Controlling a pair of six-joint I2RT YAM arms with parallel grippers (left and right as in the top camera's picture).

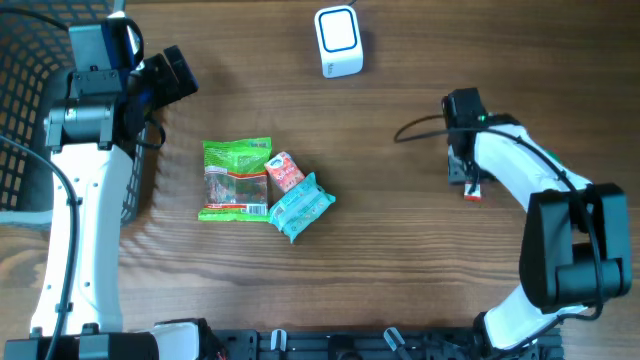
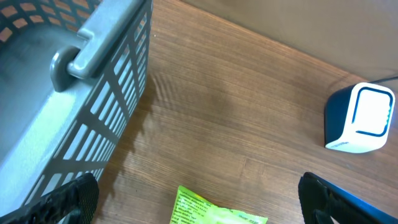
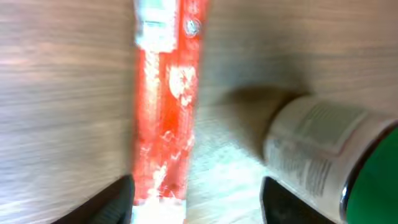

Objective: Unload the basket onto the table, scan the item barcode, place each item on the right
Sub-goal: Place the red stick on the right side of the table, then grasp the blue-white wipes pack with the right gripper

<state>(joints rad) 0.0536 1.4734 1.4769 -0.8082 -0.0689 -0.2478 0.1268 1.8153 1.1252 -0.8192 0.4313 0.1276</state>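
Note:
A slim red stick packet (image 3: 165,99) lies on the wood between the fingers of my open right gripper (image 3: 199,202), close to the left finger (image 3: 115,199). From above, only its red end (image 1: 473,192) pokes out below the right gripper (image 1: 463,172). The white barcode scanner (image 1: 338,42) stands at the far middle of the table and shows again as the scanner (image 2: 362,118). My left gripper (image 1: 178,75) hovers open near the basket, holding nothing. Between its fingertips (image 2: 68,199) the edge of a green packet (image 2: 211,211) shows.
A green packet (image 1: 237,178), a small pink packet (image 1: 285,170) and a teal packet (image 1: 302,206) lie together mid-table. A grey mesh basket (image 1: 30,110) fills the left edge; the basket rim (image 2: 93,43) is close. A white-labelled cylinder with a green end (image 3: 336,162) lies by my right finger.

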